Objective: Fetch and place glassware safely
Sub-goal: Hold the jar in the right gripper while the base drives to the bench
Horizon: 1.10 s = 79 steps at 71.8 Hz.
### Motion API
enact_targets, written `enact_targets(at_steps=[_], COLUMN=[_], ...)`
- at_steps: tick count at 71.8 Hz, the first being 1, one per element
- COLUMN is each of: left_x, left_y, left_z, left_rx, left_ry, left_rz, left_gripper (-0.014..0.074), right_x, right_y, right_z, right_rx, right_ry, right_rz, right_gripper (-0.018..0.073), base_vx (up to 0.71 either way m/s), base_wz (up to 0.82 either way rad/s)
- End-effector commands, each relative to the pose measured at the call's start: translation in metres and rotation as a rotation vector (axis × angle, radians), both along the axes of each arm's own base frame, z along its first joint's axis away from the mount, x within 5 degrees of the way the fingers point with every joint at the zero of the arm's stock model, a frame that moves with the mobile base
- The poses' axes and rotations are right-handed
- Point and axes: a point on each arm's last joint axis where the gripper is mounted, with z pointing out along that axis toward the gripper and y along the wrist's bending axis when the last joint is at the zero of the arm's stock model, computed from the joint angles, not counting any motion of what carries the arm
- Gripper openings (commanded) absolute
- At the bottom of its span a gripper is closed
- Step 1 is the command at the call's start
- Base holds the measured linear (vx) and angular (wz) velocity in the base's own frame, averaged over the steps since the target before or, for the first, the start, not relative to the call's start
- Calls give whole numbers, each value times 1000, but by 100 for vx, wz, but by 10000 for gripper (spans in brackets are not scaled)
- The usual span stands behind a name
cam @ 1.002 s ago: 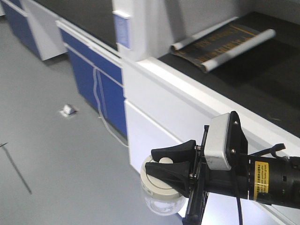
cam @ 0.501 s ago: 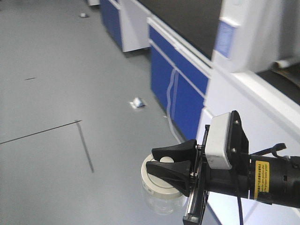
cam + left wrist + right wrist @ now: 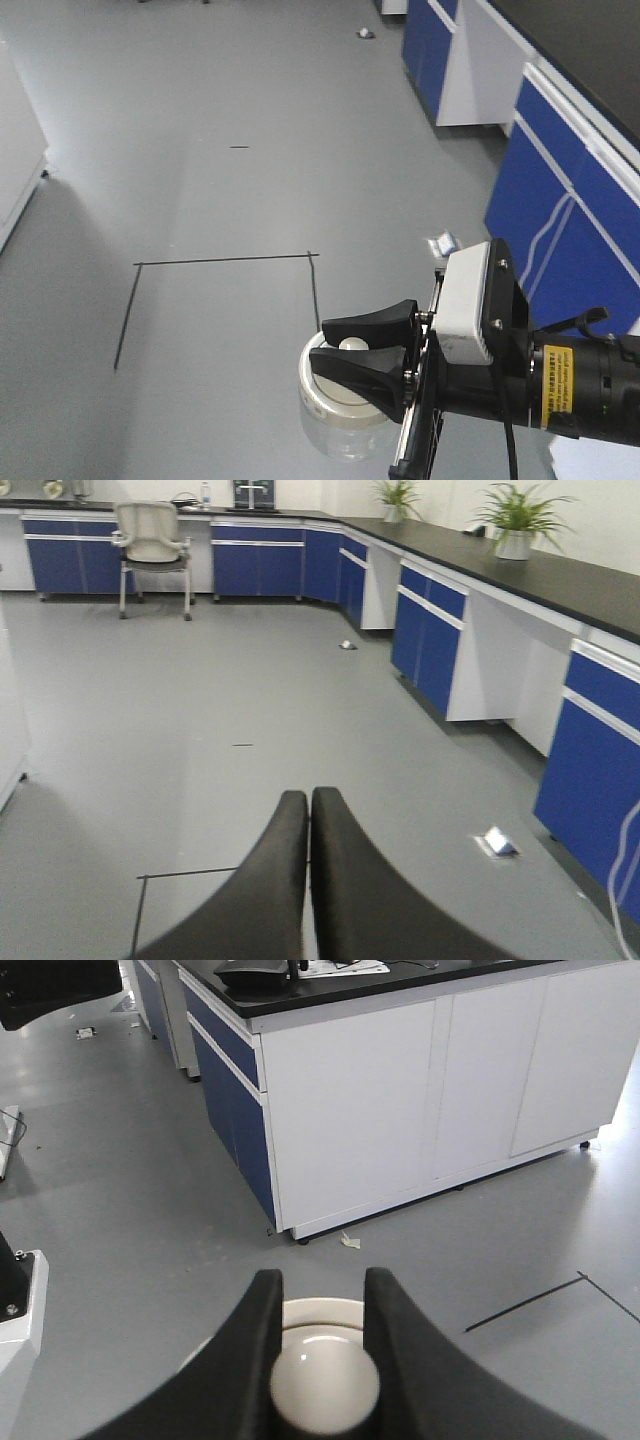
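The right gripper (image 3: pixel 322 346) carries the jar (image 3: pixel 338 412) above the floor (image 3: pixel 200 200), jaws clamped on its lid knob (image 3: pixel 324 1390), seemingly so it hangs upright; the left gripper (image 3: pixel 309 796) is empty, jaws together.

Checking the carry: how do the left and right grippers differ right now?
The right gripper is shut on the lid knob of the glass jar; the left gripper holds nothing. The right gripper's fingers sit apart around the knob; the left gripper's fingers press together. Both have black curved fingers.
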Motion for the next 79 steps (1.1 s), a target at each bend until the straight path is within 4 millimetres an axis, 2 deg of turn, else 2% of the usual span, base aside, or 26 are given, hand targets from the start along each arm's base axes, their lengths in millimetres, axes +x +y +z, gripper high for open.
enact_targets(at_steps=[1,35,79], left_x=[0,0,0], left_y=[0,0,0], left_z=[14,14,14], left_rx=[-15,-15,-15], left_ry=[-86,-86,-86], left_rz=[-8,-8,-8], left_gripper=[-7,-7,-7], right_x=[-2,-3,-3], right_y=[1,1,1], right_z=[20,19,19], right_rx=[96,82,81], right_ry=[-42,-48,-48], right_rz=[15,23,24], right_gripper=[-1,-1,-1], base_vx=[19,30,53], base_wz=[38,16,-6])
